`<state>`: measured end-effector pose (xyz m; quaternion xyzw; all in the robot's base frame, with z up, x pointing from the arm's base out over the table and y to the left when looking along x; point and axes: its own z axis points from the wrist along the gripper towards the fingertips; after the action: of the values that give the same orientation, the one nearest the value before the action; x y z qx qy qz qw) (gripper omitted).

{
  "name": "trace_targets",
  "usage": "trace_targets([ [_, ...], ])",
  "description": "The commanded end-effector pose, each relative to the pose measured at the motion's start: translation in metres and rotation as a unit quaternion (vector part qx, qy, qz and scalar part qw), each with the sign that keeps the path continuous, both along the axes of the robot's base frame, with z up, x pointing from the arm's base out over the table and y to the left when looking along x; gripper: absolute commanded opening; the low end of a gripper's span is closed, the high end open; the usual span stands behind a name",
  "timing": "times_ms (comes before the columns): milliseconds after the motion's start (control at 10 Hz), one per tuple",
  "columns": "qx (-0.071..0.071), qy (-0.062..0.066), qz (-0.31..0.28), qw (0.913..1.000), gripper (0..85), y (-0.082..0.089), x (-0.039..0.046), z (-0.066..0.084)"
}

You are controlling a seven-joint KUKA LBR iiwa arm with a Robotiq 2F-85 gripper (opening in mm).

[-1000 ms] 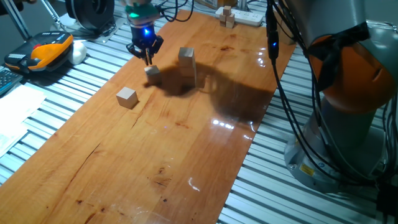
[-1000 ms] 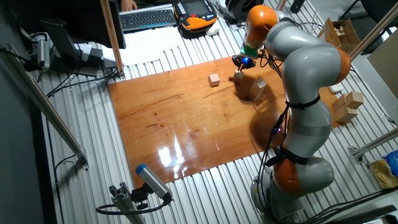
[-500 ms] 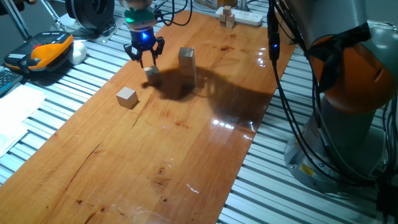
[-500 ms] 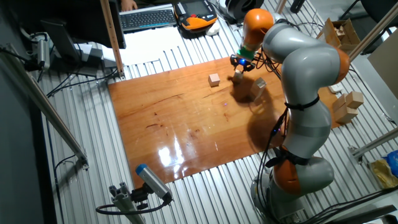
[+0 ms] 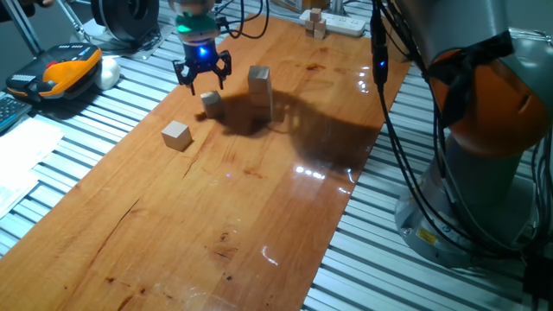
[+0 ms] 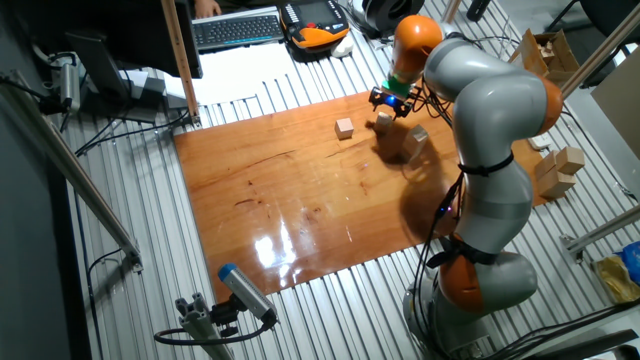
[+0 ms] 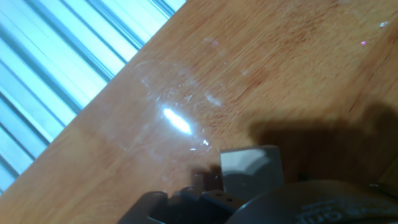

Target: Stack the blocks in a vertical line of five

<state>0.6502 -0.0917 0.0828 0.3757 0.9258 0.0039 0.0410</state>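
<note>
Gripper [image 5: 200,79], jaws spread and empty, hung over a block [image 5: 211,103] near the table's [image 5: 259,225] far edge; light, rigid cube, probably best pinched across opposite flat faces.

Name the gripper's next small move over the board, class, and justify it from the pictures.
Probably a straight descent. The gripper hangs open just above a loose block, fingers spread and holding nothing. Dropping until they flank it would allow a grasp, then a carry to the stack beside it. Another loose block lies farther off.

stack [image 6: 416,140] in view beside gripper; block count unclear
</note>
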Motion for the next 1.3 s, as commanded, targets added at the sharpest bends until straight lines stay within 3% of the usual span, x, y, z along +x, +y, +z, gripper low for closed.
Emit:
trace_targets([
  [0,0.001,0.000,0.001,1.0000,68.0,-0.001,0.0006,-0.001],
  [500,-0.007,-0.001,-0.020,0.9998,68.0,-0.001,0.0032,-0.008],
  [1200,-0.003,-0.001,-0.013,0.9999,68.0,-0.001,0.0021,-0.017],
])
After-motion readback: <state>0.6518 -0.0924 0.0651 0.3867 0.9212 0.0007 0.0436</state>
